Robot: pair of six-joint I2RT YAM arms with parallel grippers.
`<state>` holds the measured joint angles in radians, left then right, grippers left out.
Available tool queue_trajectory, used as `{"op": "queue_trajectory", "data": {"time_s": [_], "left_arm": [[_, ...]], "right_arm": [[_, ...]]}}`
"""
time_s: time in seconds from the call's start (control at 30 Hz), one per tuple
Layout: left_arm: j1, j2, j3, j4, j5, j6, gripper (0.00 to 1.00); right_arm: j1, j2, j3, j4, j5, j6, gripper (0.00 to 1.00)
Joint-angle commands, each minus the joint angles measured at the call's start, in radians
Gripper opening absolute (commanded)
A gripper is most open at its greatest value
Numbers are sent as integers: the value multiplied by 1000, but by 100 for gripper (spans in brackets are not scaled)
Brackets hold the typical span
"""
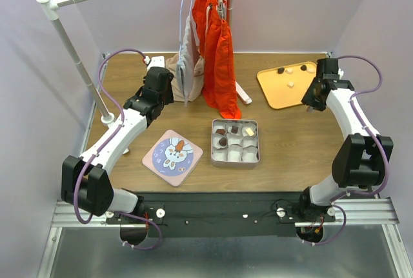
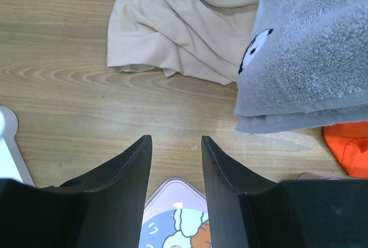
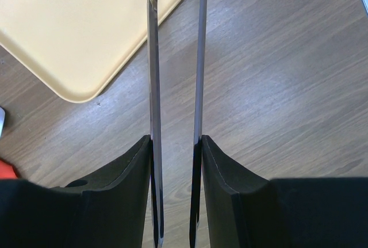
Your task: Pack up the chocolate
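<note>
Several chocolate pieces point(image 1: 291, 84), dark and cream, lie on the orange tray point(image 1: 277, 92) at the back right. More chocolate point(image 1: 221, 141) sits in paper cups inside the open metal tin point(image 1: 212, 142) at centre. My right gripper point(image 1: 314, 95) point(image 3: 175, 138) hovers just off the tray's near corner point(image 3: 75, 23). It holds metal tongs point(image 3: 153, 58), whose two blades run forward to the tray's edge. My left gripper point(image 1: 147, 105) point(image 2: 175, 138) is open and empty, hanging above the wood between the tin's lid point(image 2: 172, 202) and the hanging cloths.
The rabbit-print lid point(image 1: 172, 157) lies left of the tin. A white clothes rack point(image 1: 77, 65) stands at the back left with an orange garment point(image 1: 219, 65) and a grey towel point(image 2: 310, 58) hanging down to the table, where a beige cloth lies crumpled.
</note>
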<state>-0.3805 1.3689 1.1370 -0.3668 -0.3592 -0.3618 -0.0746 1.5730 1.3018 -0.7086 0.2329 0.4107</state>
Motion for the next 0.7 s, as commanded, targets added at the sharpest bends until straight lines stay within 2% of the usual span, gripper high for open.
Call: {"op": "queue_trajectory", "data": {"time_s": [0.0, 0.67], "left_arm": [[5, 15, 33, -1, -9, 4, 49], [5, 4, 23, -6, -12, 1, 49]], "right_arm": [[-11, 9, -22, 37, -18, -1, 46], [-24, 27, -25, 57, -32, -10, 45]]}}
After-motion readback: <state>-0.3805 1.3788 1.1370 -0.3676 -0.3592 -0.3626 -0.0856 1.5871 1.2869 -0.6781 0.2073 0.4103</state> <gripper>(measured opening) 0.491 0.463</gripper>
